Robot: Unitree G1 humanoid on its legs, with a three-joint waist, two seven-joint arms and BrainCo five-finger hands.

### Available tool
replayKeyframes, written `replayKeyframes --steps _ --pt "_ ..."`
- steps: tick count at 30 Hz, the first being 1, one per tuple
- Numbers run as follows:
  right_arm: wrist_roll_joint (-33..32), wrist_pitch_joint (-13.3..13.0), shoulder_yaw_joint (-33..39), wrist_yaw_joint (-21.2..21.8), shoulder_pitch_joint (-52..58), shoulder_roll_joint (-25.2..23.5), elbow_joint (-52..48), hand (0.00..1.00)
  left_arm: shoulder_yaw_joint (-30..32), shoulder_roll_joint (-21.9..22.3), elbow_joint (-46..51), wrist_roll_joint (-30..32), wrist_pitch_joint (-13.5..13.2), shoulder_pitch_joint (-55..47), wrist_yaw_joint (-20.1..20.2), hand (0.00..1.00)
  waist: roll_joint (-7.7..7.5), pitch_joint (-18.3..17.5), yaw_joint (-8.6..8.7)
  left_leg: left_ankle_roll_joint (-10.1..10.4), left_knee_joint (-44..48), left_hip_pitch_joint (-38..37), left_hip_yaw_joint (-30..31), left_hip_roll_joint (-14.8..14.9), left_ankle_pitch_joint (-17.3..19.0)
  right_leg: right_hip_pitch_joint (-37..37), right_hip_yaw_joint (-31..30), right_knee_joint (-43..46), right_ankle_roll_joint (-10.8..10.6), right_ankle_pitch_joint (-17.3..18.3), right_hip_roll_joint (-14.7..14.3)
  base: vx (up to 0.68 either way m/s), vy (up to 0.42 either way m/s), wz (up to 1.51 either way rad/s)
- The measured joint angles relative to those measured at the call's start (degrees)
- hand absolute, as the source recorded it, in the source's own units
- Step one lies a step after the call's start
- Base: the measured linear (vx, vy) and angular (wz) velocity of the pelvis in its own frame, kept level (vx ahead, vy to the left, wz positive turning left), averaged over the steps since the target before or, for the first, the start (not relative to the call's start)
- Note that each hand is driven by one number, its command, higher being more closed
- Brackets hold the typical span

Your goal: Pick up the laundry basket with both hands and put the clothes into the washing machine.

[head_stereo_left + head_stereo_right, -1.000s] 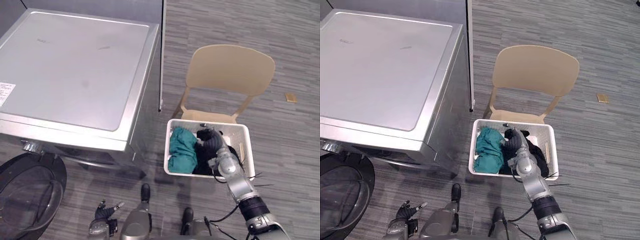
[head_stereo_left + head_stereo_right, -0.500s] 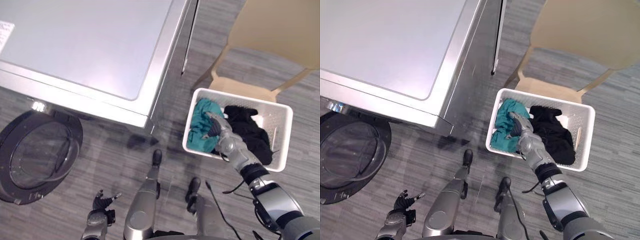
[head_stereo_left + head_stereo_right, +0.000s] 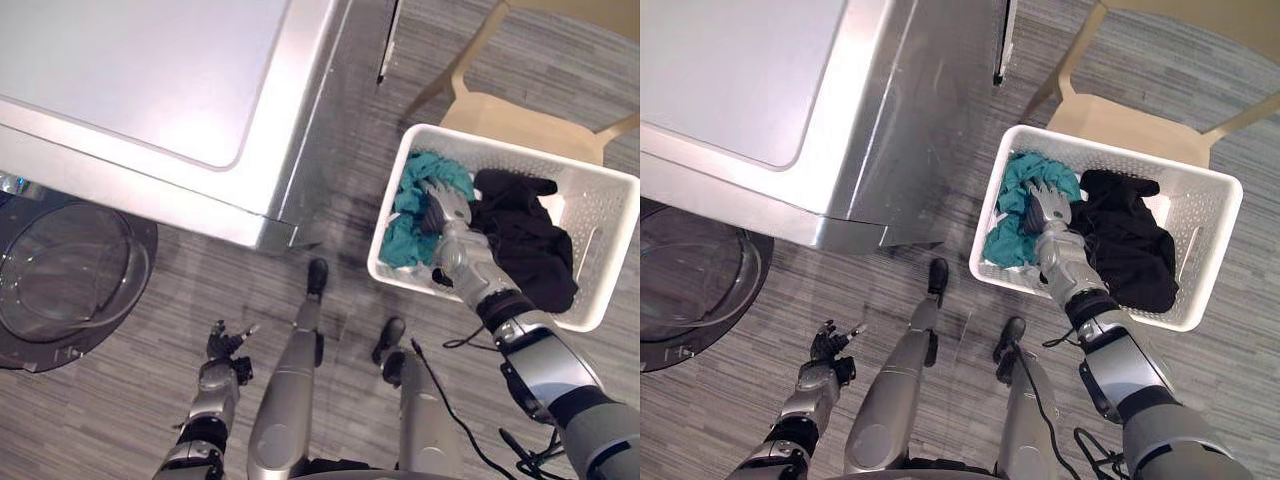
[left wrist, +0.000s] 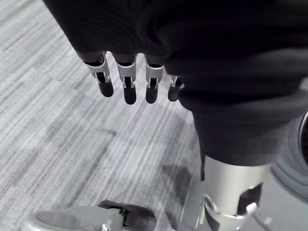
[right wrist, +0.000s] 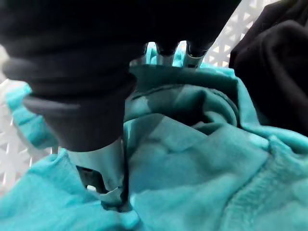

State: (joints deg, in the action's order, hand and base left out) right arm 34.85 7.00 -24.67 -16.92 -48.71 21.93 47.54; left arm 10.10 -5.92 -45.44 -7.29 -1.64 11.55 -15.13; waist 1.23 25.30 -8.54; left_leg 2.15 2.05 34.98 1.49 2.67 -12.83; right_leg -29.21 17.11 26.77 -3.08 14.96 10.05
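Observation:
A white perforated laundry basket [image 3: 520,142] stands on the floor in front of a chair. Inside lie a teal cloth [image 3: 405,235] on the side near the washer and a black cloth [image 3: 525,245] beside it. My right hand [image 3: 447,208] reaches into the basket and rests on the teal cloth with fingers straight and spread. In the right wrist view its thumb presses into the teal folds [image 5: 192,144]. My left hand [image 3: 222,345] hangs low over the floor, away from the basket, its fingers [image 4: 125,82] straight and holding nothing.
The silver washing machine [image 3: 150,80] stands at the left, its round glass door [image 3: 70,275] swung open low at the front. A beige chair [image 3: 520,110] stands just behind the basket. Grey striped carpet lies between washer and basket.
The camera has tipped down and shifted. My right hand has moved from the black cloth across onto the teal cloth. The left hand stays low at my side.

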Motion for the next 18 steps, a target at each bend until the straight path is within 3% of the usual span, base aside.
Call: replayKeyframes --steps 6,10,18 --pt "-5.6 0.4 3.1 0.9 6.2 -0.4 -11.9 1.0 1.4 1.7 0.5 -0.6 0.1 -0.4 0.0 0.0 -0.55 0.4 0.16 0.0 0.2 -3.4 -2.0 0.3 0.0 3.4 -0.6 -1.1 0.0 0.0 -0.1 0.08 -0.059 -0.06" --pt "-9.7 0.1 10.2 0.1 10.2 -1.9 -23.0 1.0 1.4 1.7 0.6 -0.4 0.2 -1.5 0.0 0.0 -0.85 0.5 1.01 0.1 0.2 -7.6 -3.2 0.9 1.1 7.6 -1.9 -3.0 0.0 -0.1 -0.9 0.03 -0.035 -0.17" --pt "-19.7 -2.4 22.3 -3.1 23.7 -11.1 -38.3 1.0 1.4 1.1 0.1 1.4 1.9 -7.0 0.1 0.0 -1.9 0.2 1.76 0.7 -2.1 -16.5 -3.9 2.0 2.1 16.8 -3.4 -9.0 0.0 -1.6 -3.1 0.02 -0.014 -0.14"
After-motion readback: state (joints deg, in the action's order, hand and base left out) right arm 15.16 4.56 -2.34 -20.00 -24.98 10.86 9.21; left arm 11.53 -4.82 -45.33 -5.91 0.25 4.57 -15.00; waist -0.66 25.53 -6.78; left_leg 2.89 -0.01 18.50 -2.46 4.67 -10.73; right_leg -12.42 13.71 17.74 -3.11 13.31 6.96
